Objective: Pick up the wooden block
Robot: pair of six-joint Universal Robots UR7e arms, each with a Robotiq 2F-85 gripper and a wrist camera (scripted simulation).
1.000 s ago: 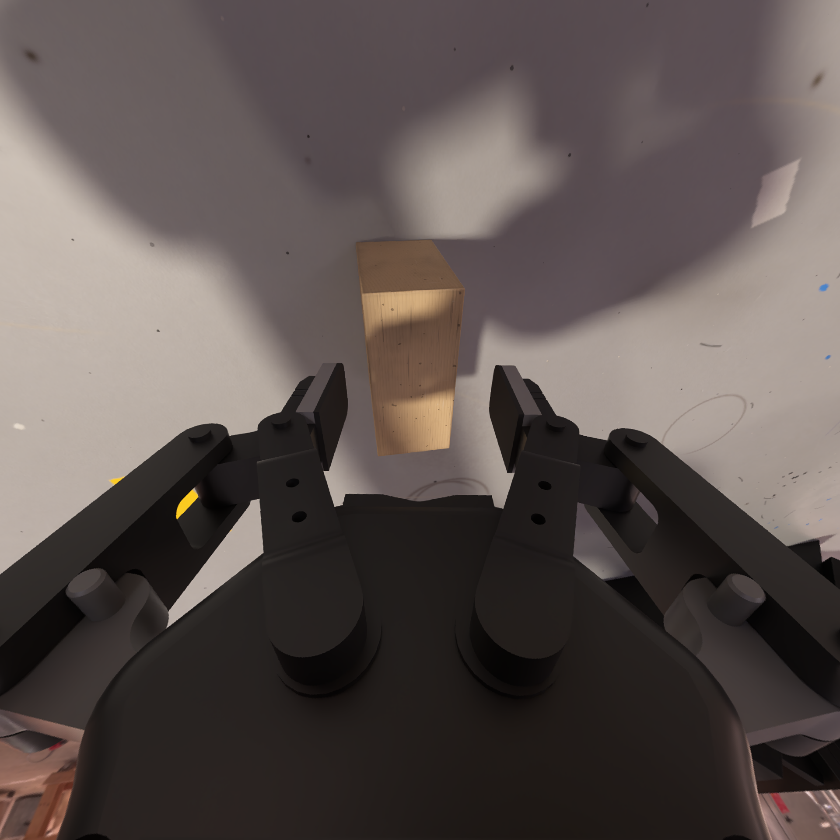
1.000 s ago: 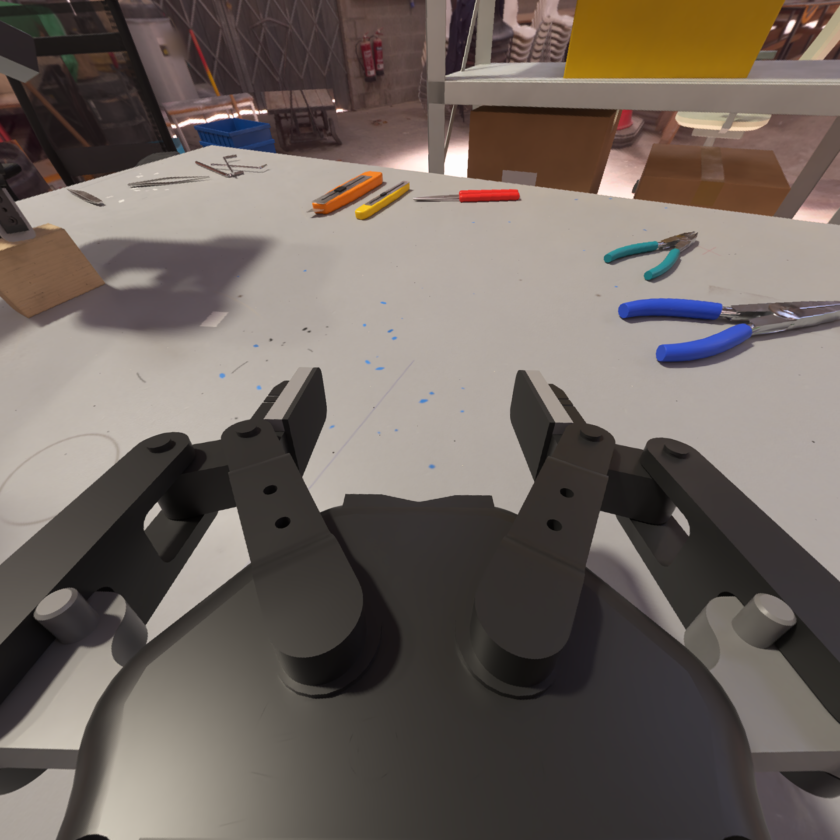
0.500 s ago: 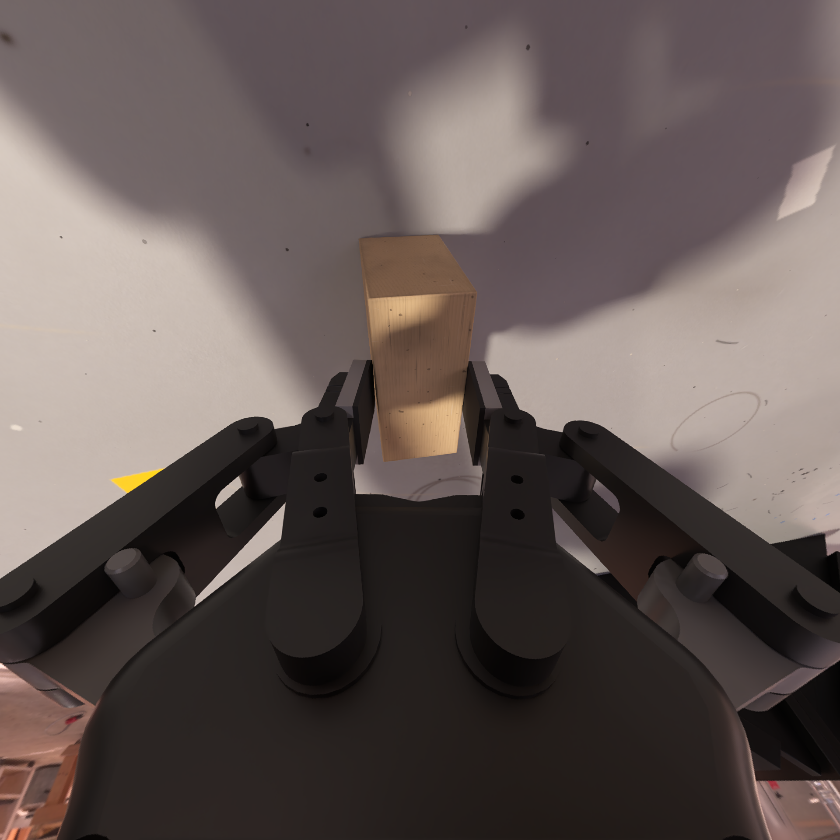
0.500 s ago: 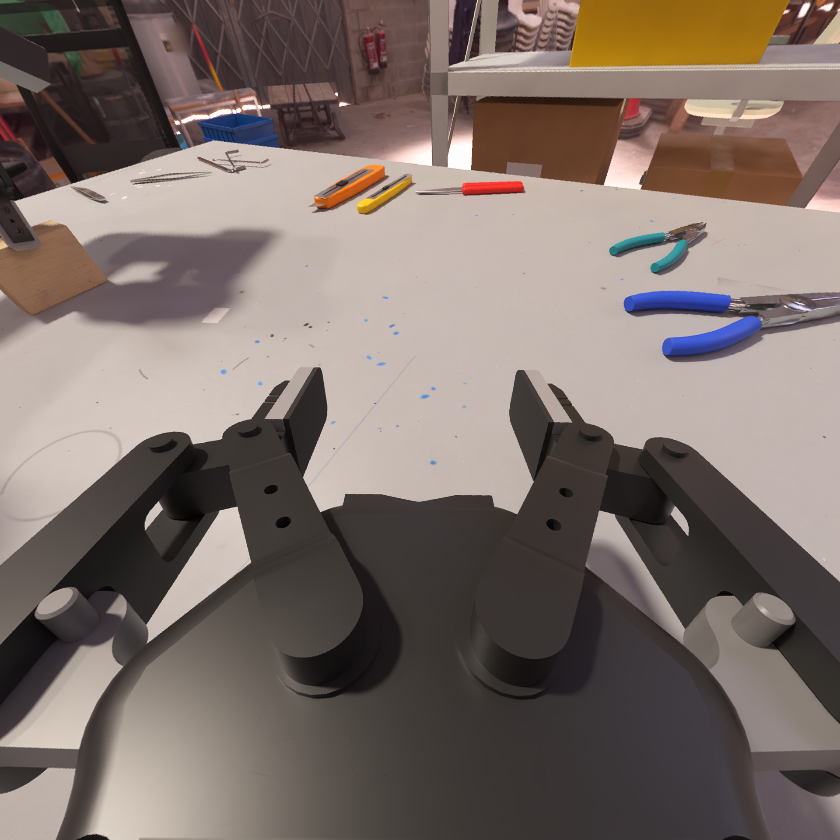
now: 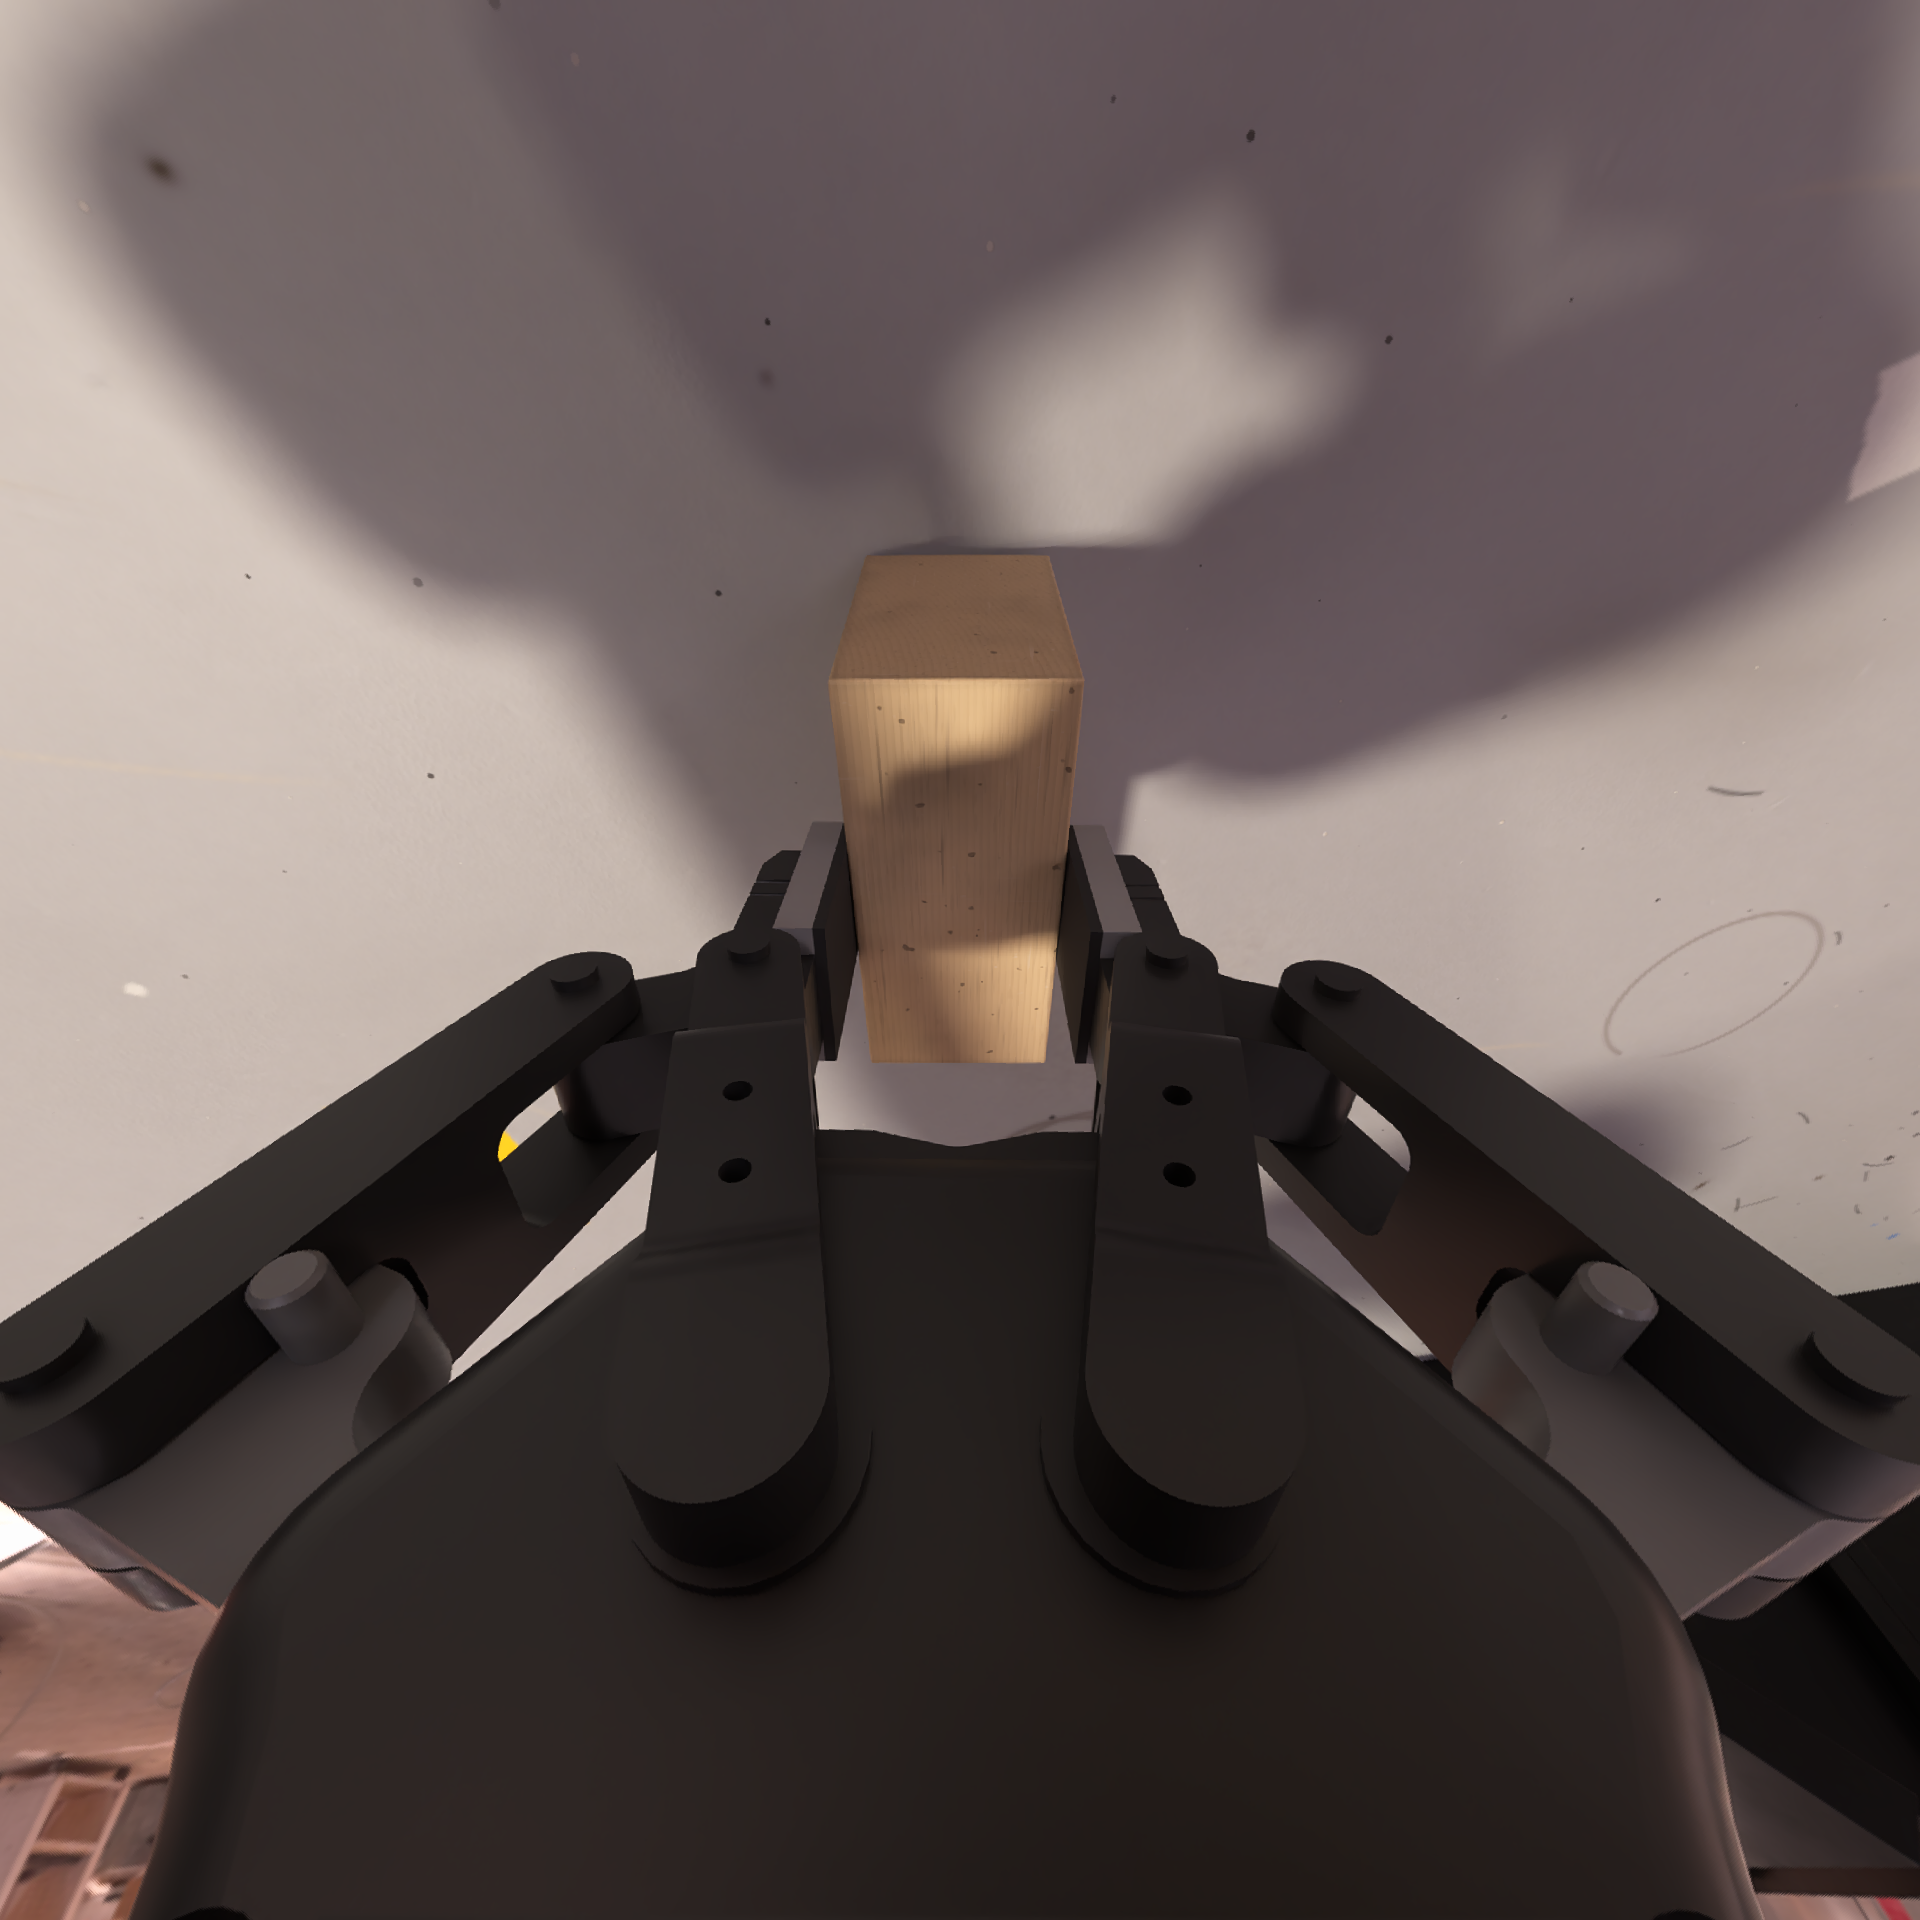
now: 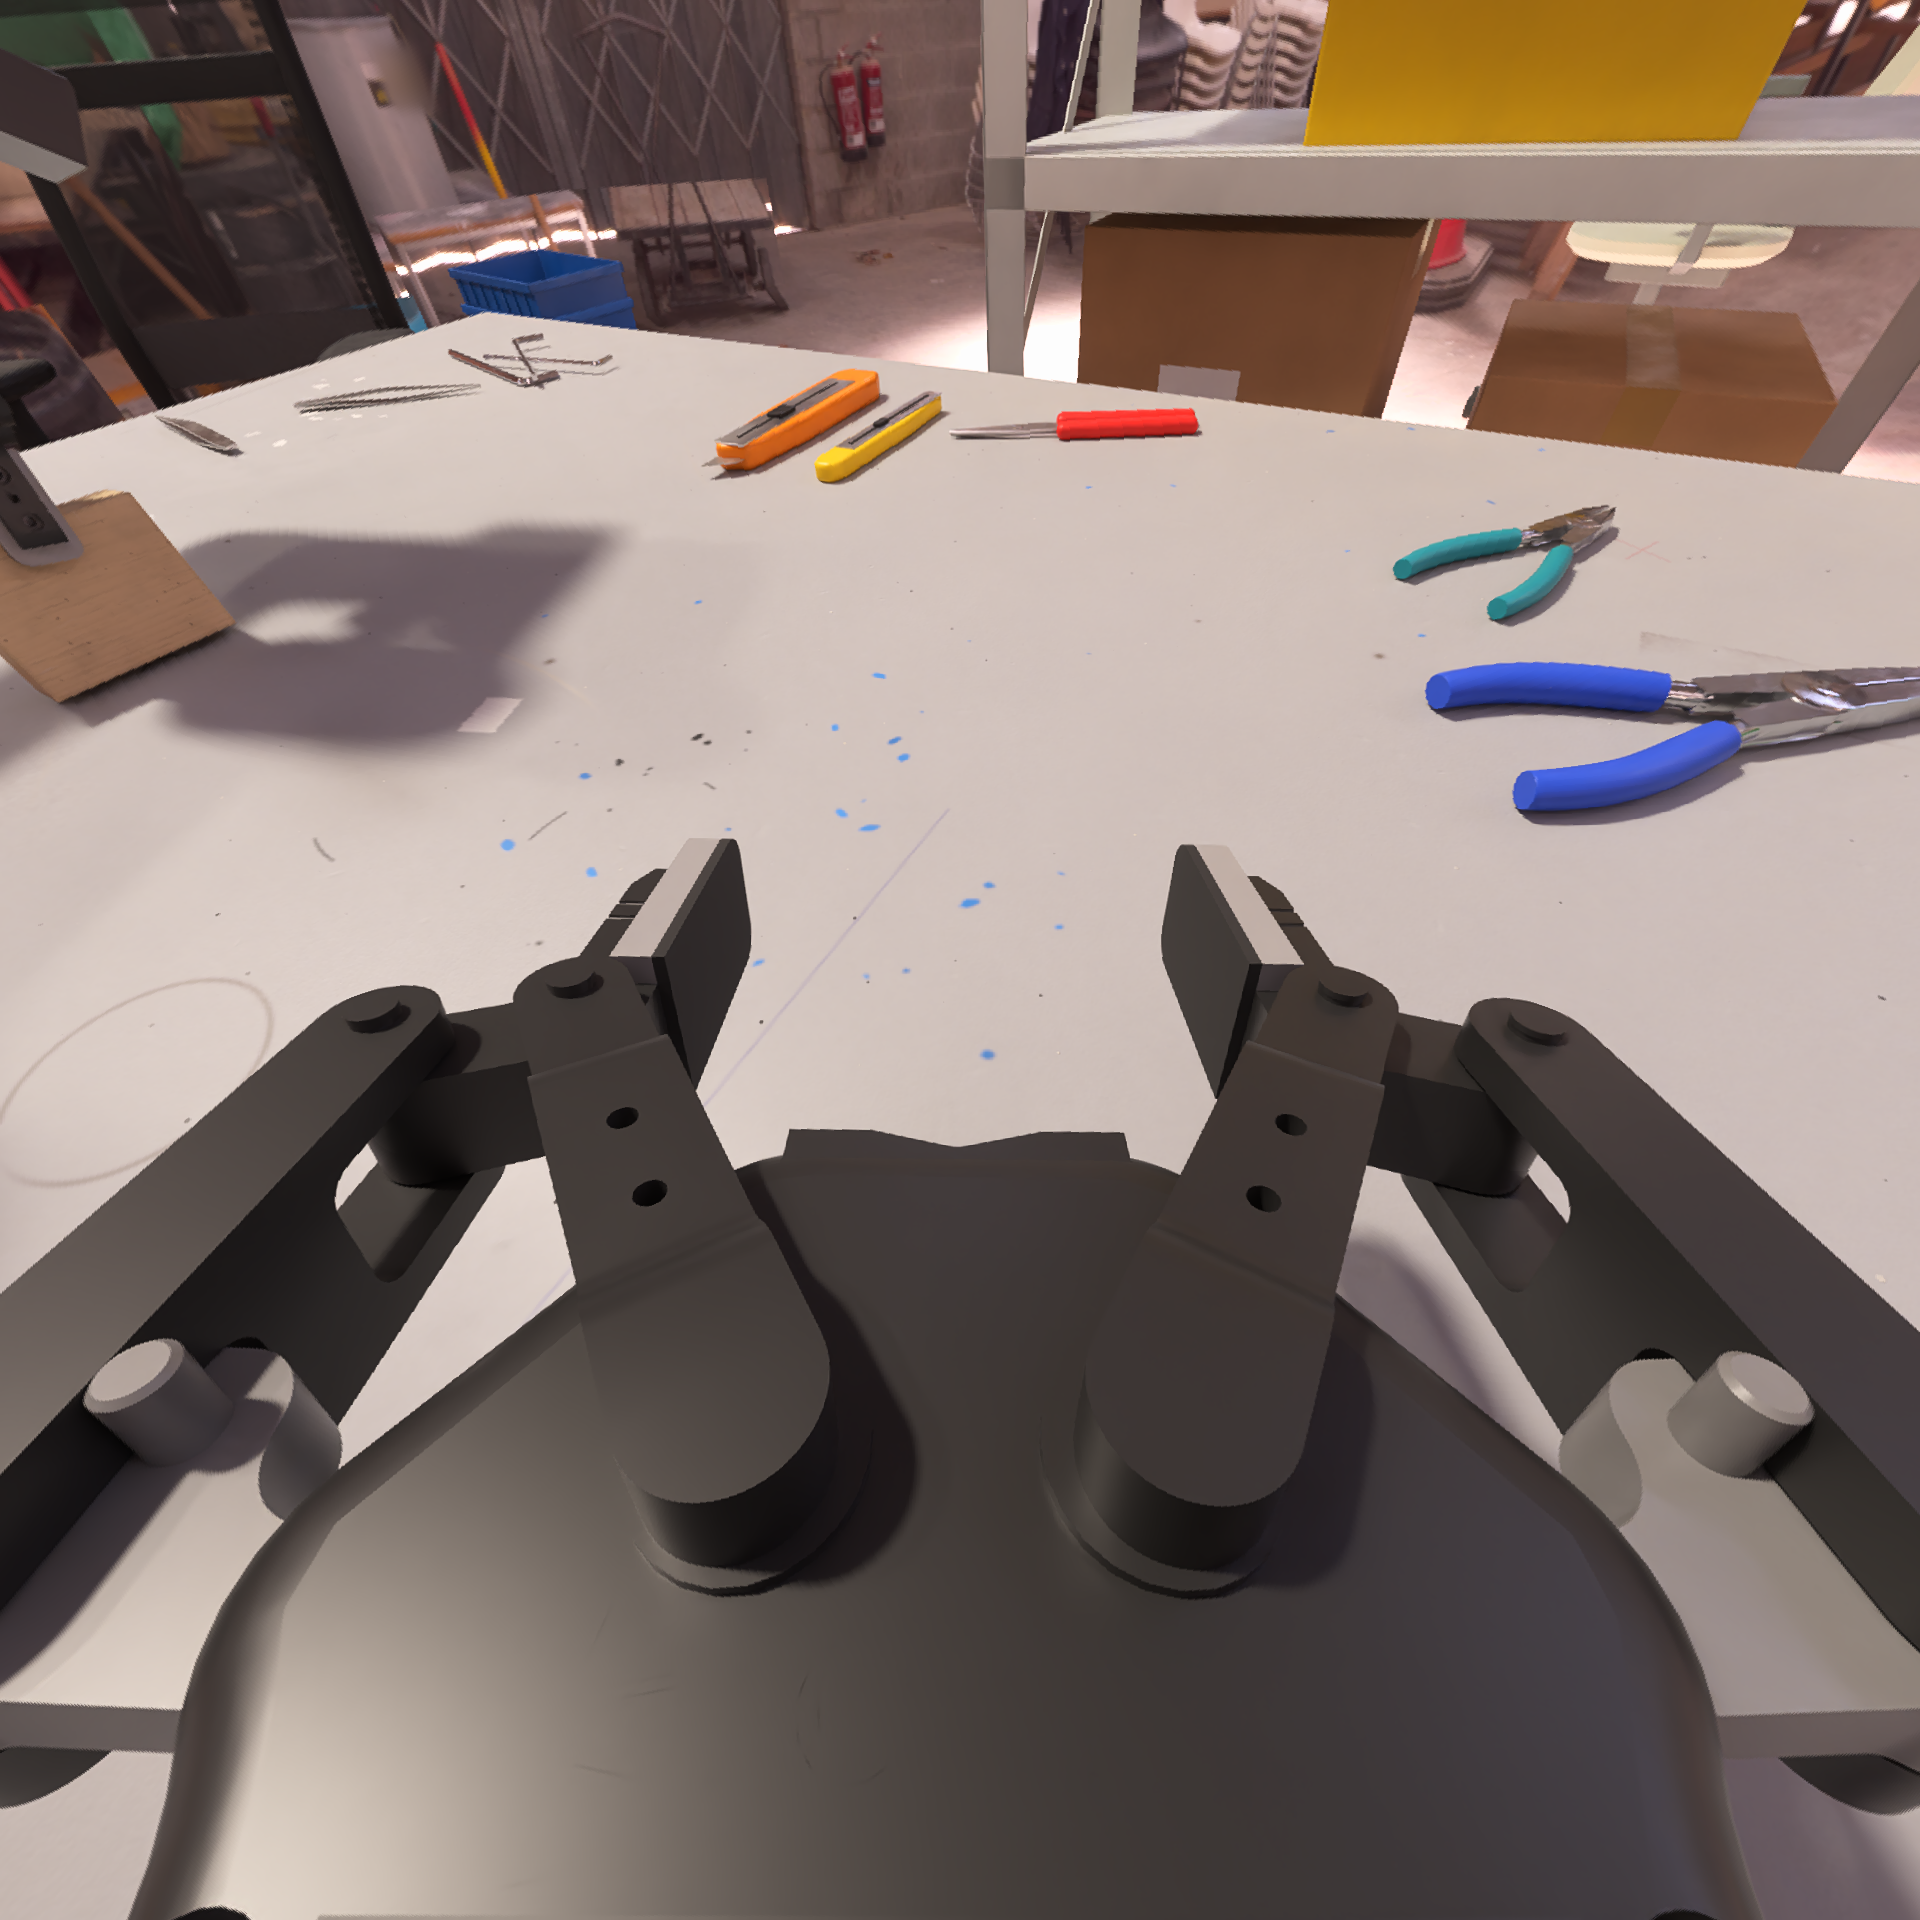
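Note:
The wooden block (image 5: 956, 831) is a light, oblong piece of wood held between the fingers of my left gripper (image 5: 956, 914), which is shut on its two long sides near the closer end. The block's far end sticks out beyond the fingertips over the grey table (image 5: 312, 623). In the right wrist view the block (image 6: 94, 613) shows at the far left with a left finger (image 6: 26, 520) against it. My right gripper (image 6: 956, 935) is open and empty, hovering above the table's near middle, far from the block.
On the table in the right wrist view lie blue-handled pliers (image 6: 1621, 727), teal-handled pliers (image 6: 1507, 561), a red-handled tool (image 6: 1101, 424), orange (image 6: 800, 416) and yellow (image 6: 878, 436) utility knives, and small metal tools (image 6: 520, 358) at the back. Shelving (image 6: 1455, 166) with cardboard boxes stands behind.
My left gripper closed from open onto the block's sides, and the block has straightened between the fingers. The right gripper has stayed open, its view shifting only slightly.

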